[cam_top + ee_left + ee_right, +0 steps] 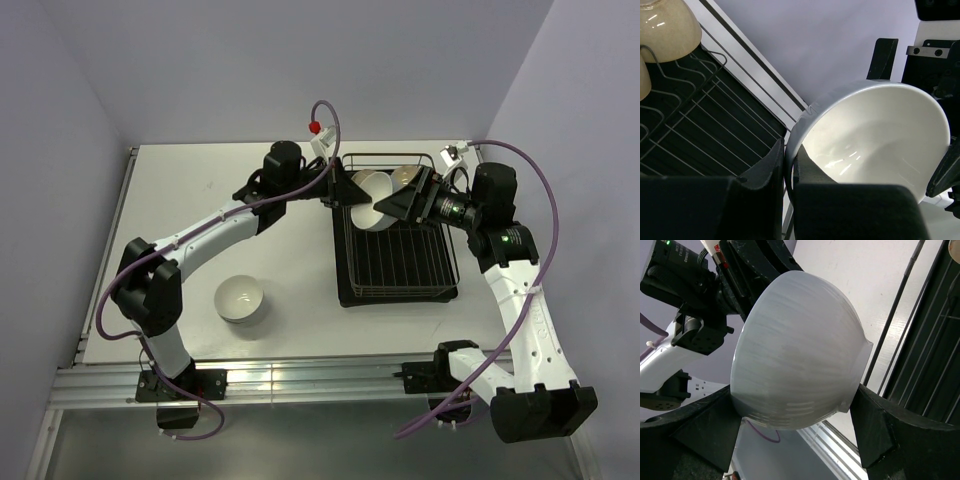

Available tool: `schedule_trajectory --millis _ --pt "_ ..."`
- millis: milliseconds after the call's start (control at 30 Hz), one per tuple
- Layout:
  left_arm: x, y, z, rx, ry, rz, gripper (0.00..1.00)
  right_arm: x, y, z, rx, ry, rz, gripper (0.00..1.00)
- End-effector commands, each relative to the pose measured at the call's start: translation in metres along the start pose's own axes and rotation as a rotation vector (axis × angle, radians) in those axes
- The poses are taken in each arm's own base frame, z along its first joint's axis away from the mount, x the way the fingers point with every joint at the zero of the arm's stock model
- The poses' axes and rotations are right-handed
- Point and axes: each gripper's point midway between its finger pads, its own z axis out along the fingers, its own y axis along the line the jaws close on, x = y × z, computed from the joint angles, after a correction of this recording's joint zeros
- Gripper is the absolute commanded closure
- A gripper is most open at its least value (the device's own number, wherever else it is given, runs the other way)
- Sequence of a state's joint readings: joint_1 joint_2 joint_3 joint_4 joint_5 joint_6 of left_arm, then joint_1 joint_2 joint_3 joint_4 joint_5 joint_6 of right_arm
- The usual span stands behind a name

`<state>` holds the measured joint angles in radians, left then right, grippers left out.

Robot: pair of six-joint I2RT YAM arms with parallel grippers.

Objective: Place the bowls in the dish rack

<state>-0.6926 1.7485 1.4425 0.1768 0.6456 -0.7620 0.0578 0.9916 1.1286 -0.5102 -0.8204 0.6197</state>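
Note:
A white bowl [365,215] hangs tilted over the far left part of the dish rack [400,270]. My left gripper [345,197] [788,150] is shut on its rim, one finger inside and one outside; the white inside [880,135] faces the left wrist camera. My right gripper [388,207] [795,400] straddles the bowl's outside [800,340], its fingers touching it on both sides. Two bowls stand in the rack's far end, both tan [405,178] [667,30]. Another white bowl [240,298] sits upright on the table at front left.
The rack's wire tines and black tray [685,130] [940,340] lie just beneath the held bowl. The white table [200,200] ends at a metal rail [300,375] in front. Both arms meet over the rack's far left corner.

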Motion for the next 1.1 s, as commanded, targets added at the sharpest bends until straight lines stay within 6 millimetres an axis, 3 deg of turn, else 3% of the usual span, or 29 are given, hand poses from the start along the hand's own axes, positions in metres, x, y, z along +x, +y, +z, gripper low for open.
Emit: schedule_trajectory --millis 0,167,500,767,1067 --pt "-0.013 -0.027 0.001 0.081 -0.034 0.044 0.92 -0.003 0.006 -0.002 -0.023 -0.002 -0.021 1.0" --pt "-0.008 -0.015 0.003 0.036 -0.018 0.043 0.65 -0.005 0.004 -0.004 0.002 -0.021 -0.047 1.0" --pt "0.0 0.0 0.003 -0.022 0.006 0.038 0.4 -0.011 -0.004 -0.007 0.056 -0.051 -0.061 1.0" --pt "-0.01 0.009 -0.009 -0.074 0.003 0.06 0.01 -0.017 -0.022 -0.014 0.181 -0.059 -0.16 1.0" --pt "-0.039 0.013 -0.05 -0.152 -0.045 0.124 0.0 -0.009 -0.06 -0.016 0.326 0.024 -0.24 1.0"
